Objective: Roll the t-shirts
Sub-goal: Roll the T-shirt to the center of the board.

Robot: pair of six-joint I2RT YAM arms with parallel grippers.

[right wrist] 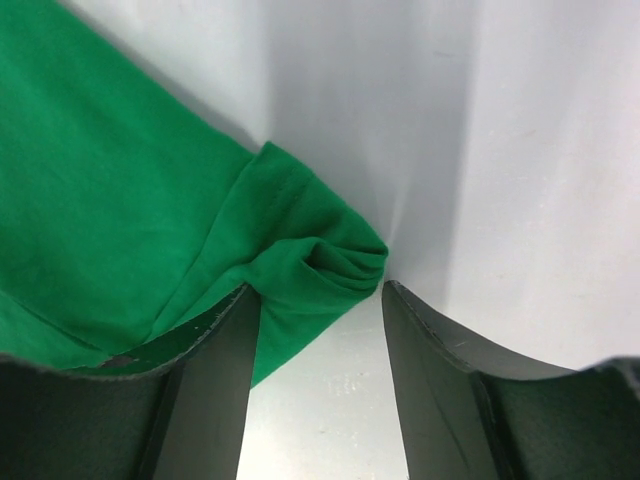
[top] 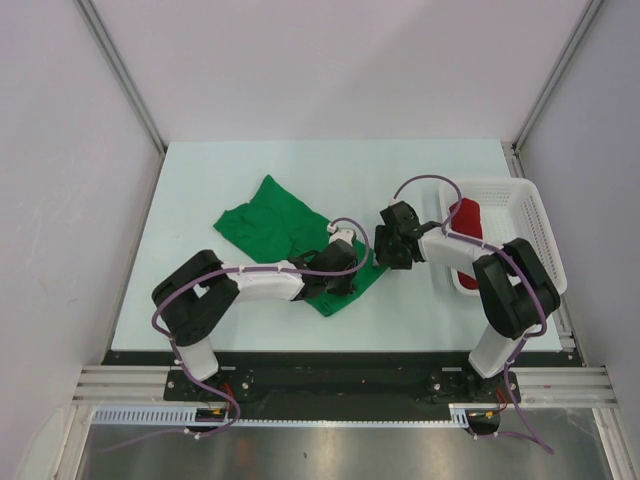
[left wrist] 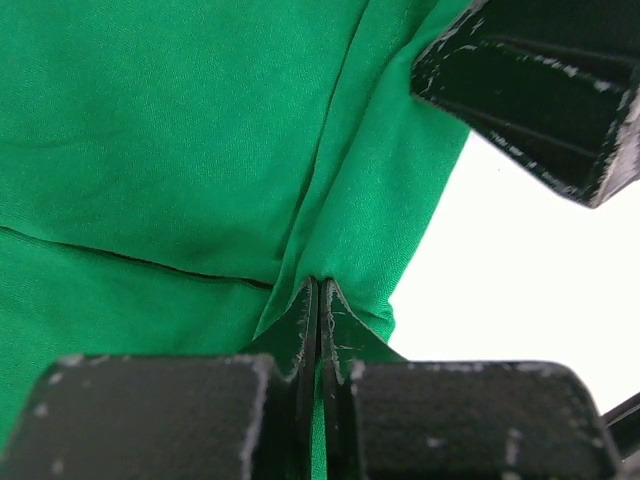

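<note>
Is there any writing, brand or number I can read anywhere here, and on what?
None can be read. The green shirt, red shirt, basket, left arm and right arm show no legible words, numbers or logos in any view.

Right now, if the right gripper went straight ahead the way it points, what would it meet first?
Probably the bunched corner of the green t-shirt, just ahead of the open right gripper; depth is unclear.
</note>
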